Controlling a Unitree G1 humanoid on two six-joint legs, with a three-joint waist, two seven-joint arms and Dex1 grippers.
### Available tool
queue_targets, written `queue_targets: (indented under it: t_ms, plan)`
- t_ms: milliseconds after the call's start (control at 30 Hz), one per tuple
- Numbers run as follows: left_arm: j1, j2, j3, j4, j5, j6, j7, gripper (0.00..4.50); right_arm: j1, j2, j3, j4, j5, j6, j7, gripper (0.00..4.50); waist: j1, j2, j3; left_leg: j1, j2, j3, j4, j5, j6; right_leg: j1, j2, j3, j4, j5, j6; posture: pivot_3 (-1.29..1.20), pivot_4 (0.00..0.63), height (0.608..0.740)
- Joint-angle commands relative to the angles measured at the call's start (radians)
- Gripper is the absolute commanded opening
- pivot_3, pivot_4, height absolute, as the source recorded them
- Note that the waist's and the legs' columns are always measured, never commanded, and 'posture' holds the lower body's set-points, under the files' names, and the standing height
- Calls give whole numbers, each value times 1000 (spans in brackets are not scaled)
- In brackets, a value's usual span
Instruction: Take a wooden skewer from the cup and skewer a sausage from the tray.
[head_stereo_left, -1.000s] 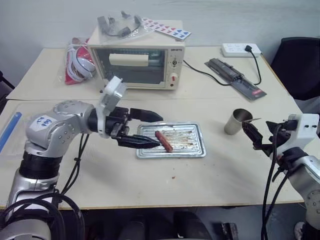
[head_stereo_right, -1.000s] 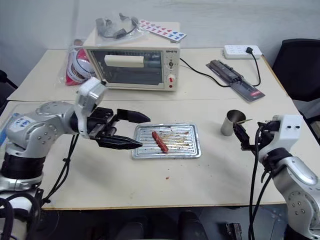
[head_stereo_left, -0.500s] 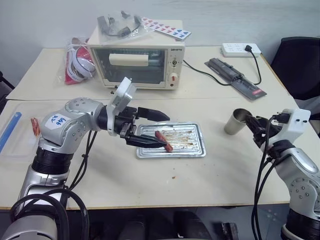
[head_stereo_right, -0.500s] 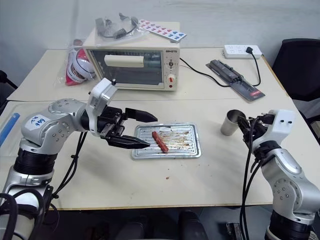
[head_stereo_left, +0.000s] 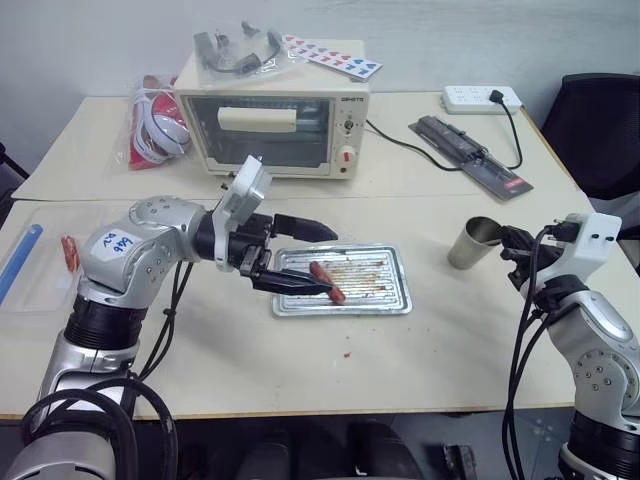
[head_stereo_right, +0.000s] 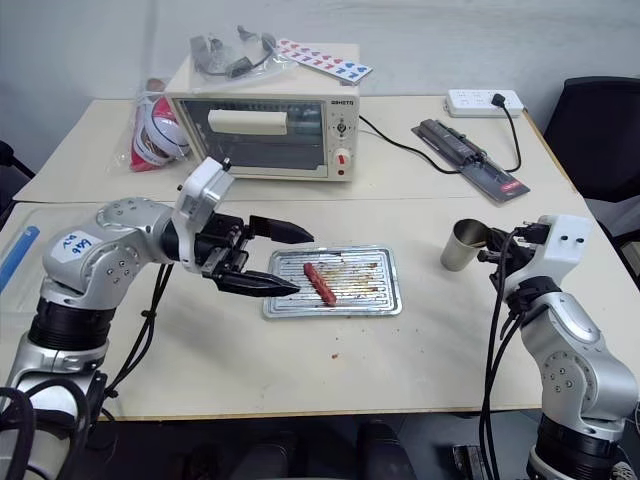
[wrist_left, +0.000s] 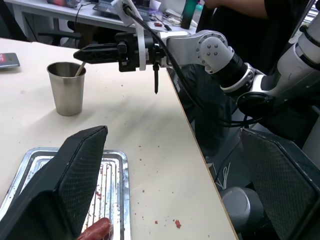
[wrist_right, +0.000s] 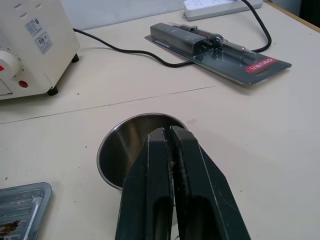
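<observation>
In the left eye view, the tray (head_stereo_left: 345, 281) sat at centre frame on the table (head_stereo_left: 420, 350), the sausage (head_stereo_left: 327, 282) lying toward its left end. The left gripper (head_stereo_left: 300, 258) stood spread wide at that end, empty. The cup (head_stereo_left: 472, 243) stood at right of centre, with the right gripper (head_stereo_left: 508, 243) at its rim.

In the left wrist view, the cup appeared at upper left; a wooden skewer (wrist_left: 80, 69) leaned inside it, and the right gripper's closed tips hovered just above the rim.

In the right wrist view, the right fingers (wrist_right: 156, 165) were pressed together at lower centre over the cup's mouth; whether they pinched the skewer was unclear.
</observation>
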Motion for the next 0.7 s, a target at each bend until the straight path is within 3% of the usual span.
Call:
queue_targets:
  t_ms: [33,233,467,567,633,700]
  plan:
    - [15,-4,24,-13,11,-34,2,4500,-45,-40,-24,-51,23,13,-11,32,0,0,0,0,0,0,0,0,0,0,0,0,0,0,0,0,150,740]
    - [53,7,46,-13,28,-61,16,4500,-111,-171,-81,-126,128,152,-8,32,0,2,1,0,0,0,0,0,0,0,0,0,0,0,0,0,150,740]
    - [126,17,106,-42,34,-74,78,4500,-273,-400,-204,-44,475,429,16,32,1,3,2,-1,1,-1,0,0,0,0,0,-1,-2,0,0,0,150,740]
    - [140,5,126,-54,32,-79,116,4500,-355,-449,-217,98,783,503,-85,32,1,3,2,-1,1,0,0,0,1,0,0,0,-3,0,0,0,150,740]
    - [140,-11,134,-56,34,-89,142,4500,-327,-479,-150,161,1106,433,-187,32,2,3,2,-1,1,0,0,0,1,0,0,-1,-3,0,0,0,150,740]
    - [138,-28,137,-54,39,-101,165,4500,-299,-479,-86,172,1295,363,-258,32,3,3,2,-1,2,0,0,0,1,1,0,-2,-3,0,0,0,150,740]
